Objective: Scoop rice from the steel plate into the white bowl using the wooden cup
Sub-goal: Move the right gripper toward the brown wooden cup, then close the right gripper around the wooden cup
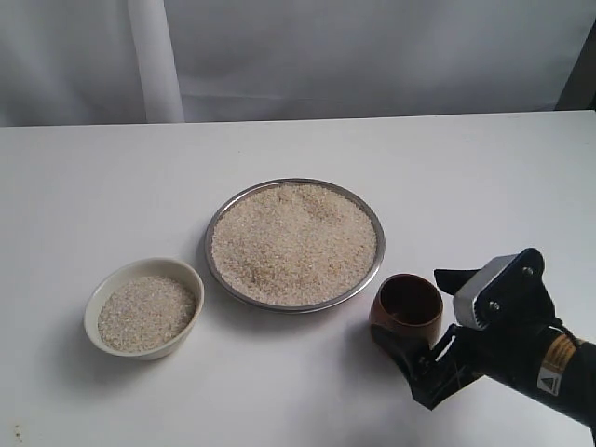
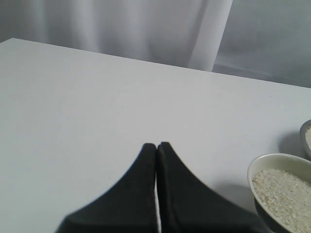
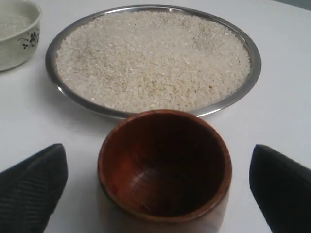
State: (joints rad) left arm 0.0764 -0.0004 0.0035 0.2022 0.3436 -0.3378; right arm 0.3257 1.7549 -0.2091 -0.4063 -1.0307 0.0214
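The steel plate (image 1: pixel 294 308) sits mid-table, filled with rice (image 1: pixel 293 242). To its left the white bowl (image 1: pixel 149 262) holds more rice (image 1: pixel 147 313). Just right of the plate's near rim the wooden cup (image 1: pixel 406 312) stands upright and empty. My right gripper (image 1: pixel 428 319) is open, with one finger on either side of the cup and a gap on both sides. The right wrist view shows the cup (image 3: pixel 164 165) centred in that gripper (image 3: pixel 158 155), fingers (image 3: pixel 34 189) wide apart, and the plate (image 3: pixel 250 73) behind. My left gripper (image 2: pixel 157 145) is shut on nothing, with the bowl (image 2: pixel 277 159) beside it.
The white table (image 1: pixel 93 177) stretches around the dishes, with a pale curtain (image 1: pixel 298 56) behind its far edge. The left arm does not show in the exterior view. A sliver of the plate's rim (image 2: pixel 306 133) appears past the bowl in the left wrist view.
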